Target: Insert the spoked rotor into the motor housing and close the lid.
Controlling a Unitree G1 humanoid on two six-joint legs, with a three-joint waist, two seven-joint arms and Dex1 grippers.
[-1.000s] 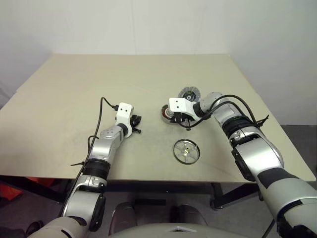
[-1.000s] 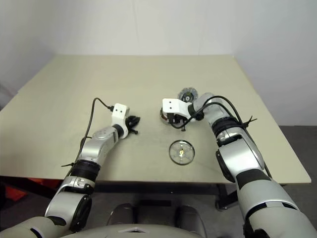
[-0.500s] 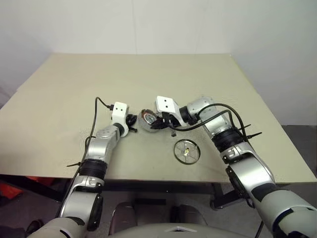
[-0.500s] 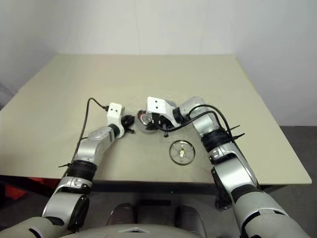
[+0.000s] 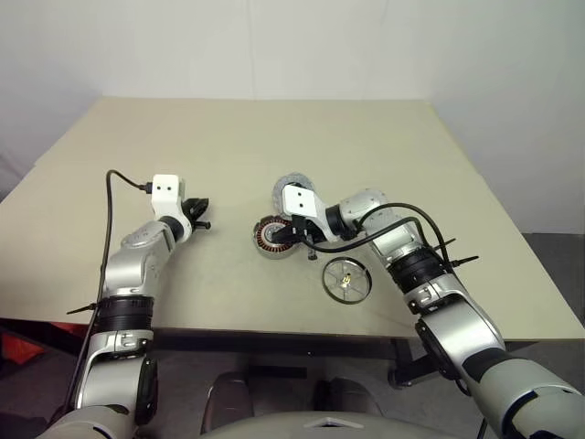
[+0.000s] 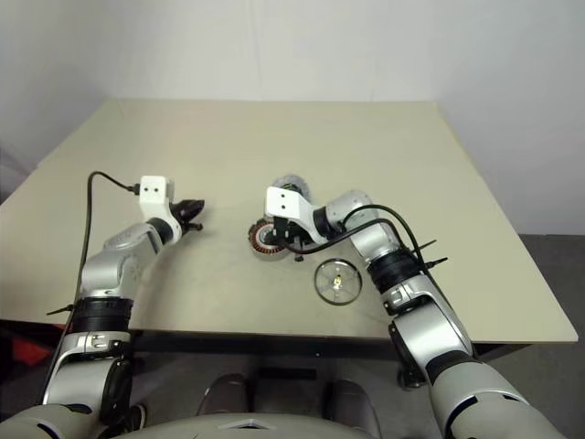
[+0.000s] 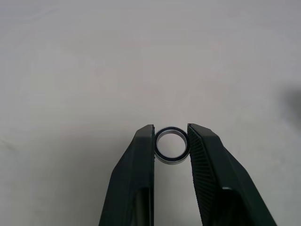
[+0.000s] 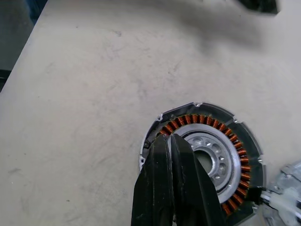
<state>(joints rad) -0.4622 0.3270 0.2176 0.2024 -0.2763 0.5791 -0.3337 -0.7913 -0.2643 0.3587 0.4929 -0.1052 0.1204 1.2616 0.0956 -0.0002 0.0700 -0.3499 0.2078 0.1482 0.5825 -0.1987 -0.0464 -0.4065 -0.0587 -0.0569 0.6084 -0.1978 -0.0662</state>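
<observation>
A: What has changed since a second ago?

B: The right arm has dragged the motor housing (image 5: 274, 237) toward the robot and to its left, and the lid (image 5: 291, 186) has moved along with it. The left arm has swung out to the left, well clear of the housing.

A: State of the right gripper (image 8: 173, 141)?

B: Its two black fingers are pressed together with no gap. Their tips sit over the copper windings at the housing's rim. Whether they actually touch the metal cannot be told.

A: State of the left gripper (image 7: 171, 134)?

B: Narrow, clamped on a small metal ring (image 7: 171, 145), which sits between the fingertips with a pad against each side. The gripper hangs above the bare table (image 5: 137, 146), well to the left of the housing.

A: Locate the task parts, using the housing as reference.

B: The housing stands upright on the table with its open face up. The lid lies flat just behind it, partly covered by the right wrist's white camera block. The spoked rotor (image 5: 346, 279) lies flat on the table to the housing's right and nearer the robot, close by but apart from it, beneath the right forearm's cable.
</observation>
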